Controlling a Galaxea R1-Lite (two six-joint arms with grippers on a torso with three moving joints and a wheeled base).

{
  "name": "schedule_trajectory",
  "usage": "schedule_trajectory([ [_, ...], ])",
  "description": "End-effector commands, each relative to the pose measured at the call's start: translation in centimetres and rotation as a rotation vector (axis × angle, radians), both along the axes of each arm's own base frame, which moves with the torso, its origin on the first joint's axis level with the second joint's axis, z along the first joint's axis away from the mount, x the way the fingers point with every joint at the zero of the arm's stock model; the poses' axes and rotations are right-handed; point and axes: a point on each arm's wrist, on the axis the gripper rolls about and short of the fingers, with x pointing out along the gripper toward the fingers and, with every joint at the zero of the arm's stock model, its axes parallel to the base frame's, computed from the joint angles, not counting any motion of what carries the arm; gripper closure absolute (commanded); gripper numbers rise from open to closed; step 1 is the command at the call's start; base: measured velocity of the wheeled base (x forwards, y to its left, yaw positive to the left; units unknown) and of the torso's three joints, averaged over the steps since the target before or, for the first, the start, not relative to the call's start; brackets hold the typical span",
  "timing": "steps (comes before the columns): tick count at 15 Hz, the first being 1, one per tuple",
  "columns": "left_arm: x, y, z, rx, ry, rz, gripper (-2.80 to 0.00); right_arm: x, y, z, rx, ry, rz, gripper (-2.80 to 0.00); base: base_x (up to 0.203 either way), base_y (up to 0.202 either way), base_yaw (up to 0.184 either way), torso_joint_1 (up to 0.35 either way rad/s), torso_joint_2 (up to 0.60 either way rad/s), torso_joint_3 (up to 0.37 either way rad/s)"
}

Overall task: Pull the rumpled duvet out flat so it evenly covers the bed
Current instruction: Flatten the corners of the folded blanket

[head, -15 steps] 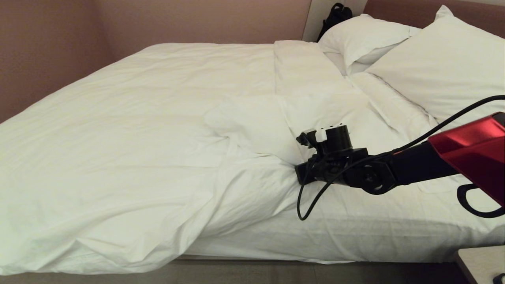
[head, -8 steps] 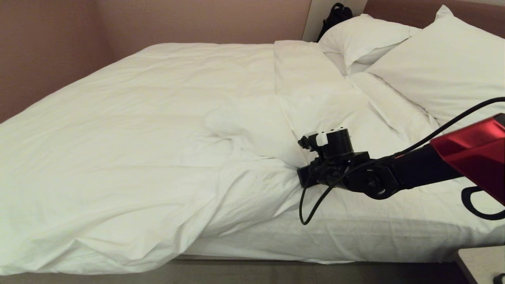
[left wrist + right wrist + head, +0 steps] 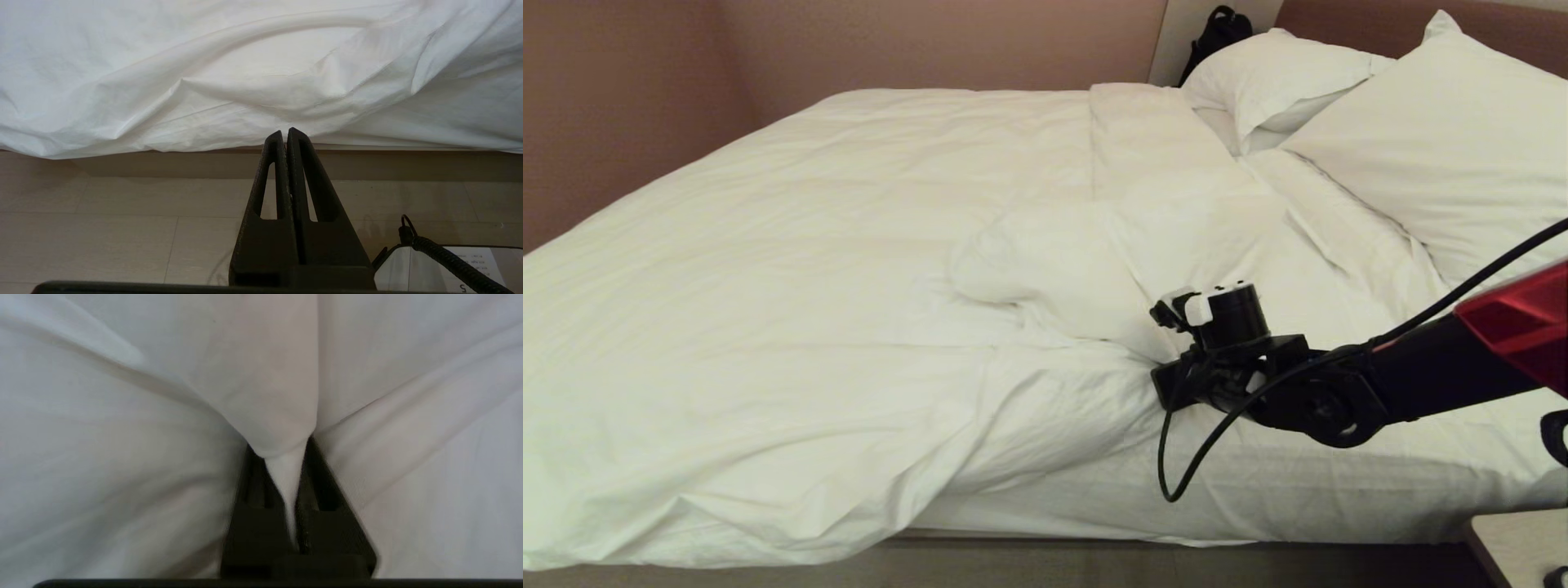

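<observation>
**Right hand pinching a fold of the duvet near the pillows**

The wide low bed (image 3: 1258,498) dressed in white linen fills the room in front of the robot, and the big puffy white duvet (image 3: 809,269) lies over most of it, smooth on the far side and bunched into a rumpled hump toward the middle, its near edge spilling over the side at the left. Two plump white pillows (image 3: 1413,139) lean at the head end, with bare sheet showing in front of them.

From the head view the right hand (image 3: 1168,388) is just a black block pushed into the folds at the hump's edge; its fingers are hidden. The right wrist view fills that in: the hand (image 3: 288,473) is barely parted, with a tongue of white cloth wedged between its two fingers.

Only the left wrist view shows the left hand (image 3: 284,132), fingers pressed together on nothing, hanging above pale wooden floor (image 3: 122,212) beside the duvet's overhanging edge (image 3: 204,102).
</observation>
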Motion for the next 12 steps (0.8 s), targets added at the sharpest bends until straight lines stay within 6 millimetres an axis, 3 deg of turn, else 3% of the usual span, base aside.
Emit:
schedule_trajectory([
  [1, 0.0, 0.0, 0.0, 0.000, 0.001, 0.001, 0.00, -0.7, -0.2, 0.3, 0.021, 0.002, -0.008, -2.80, 0.000, 0.000, 0.000, 0.000, 0.00, 0.000],
  [9, 0.0, 0.0, 0.0, 0.000, 0.001, 0.001, 0.00, -2.9, -1.3, 1.1, 0.036, -0.025, -0.006, -2.80, 0.000, 0.000, 0.000, 0.000, 0.00, 0.000],
  [12, 0.0, 0.0, 0.0, 0.000, 0.001, 0.001, 0.00, -6.0, -2.1, 6.6, 0.112, -0.189, 0.001, -2.80, 0.000, 0.000, 0.000, 0.000, 0.00, 0.000],
])
